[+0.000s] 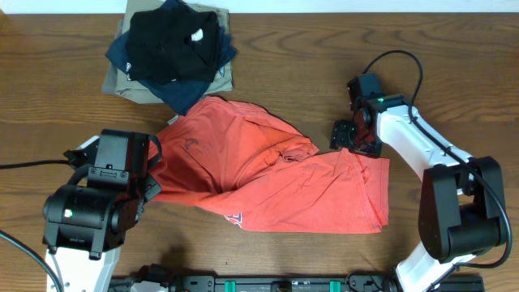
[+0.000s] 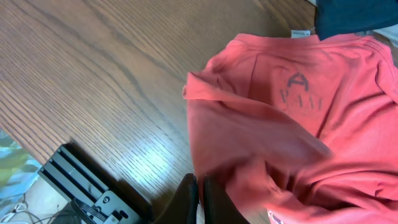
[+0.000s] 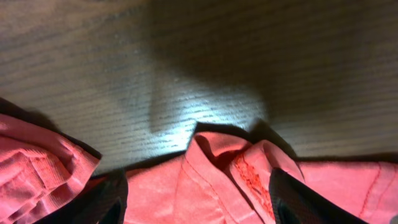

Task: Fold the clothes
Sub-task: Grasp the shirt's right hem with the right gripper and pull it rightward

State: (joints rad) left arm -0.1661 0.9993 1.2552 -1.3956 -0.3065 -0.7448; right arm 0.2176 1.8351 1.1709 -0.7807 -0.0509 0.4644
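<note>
Orange-red and rumpled, the shirt [image 1: 276,174] lies in a loose heap at the middle of the wooden surface [image 1: 324,49], with one part doubled over the rest. The left wrist view shows a dark printed letter "A" [image 2: 300,93] on the shirt.

The right tool [image 3: 198,186] sits at the shirt's upper right corner. It is spread wide, its dark fingers [image 3: 99,202] on either side of a bunched hem that rises between them, not closed on it.

The left tool [image 2: 200,199] is at the shirt's left edge, narrow, with its two fingers almost together. The cloth lies against one finger; whether any is pinched between them I cannot tell.

Beyond the shirt's top left edge is a pile of clothes [image 1: 170,49], black and navy on top of khaki, with its lowest navy corner just reaching the shirt.
</note>
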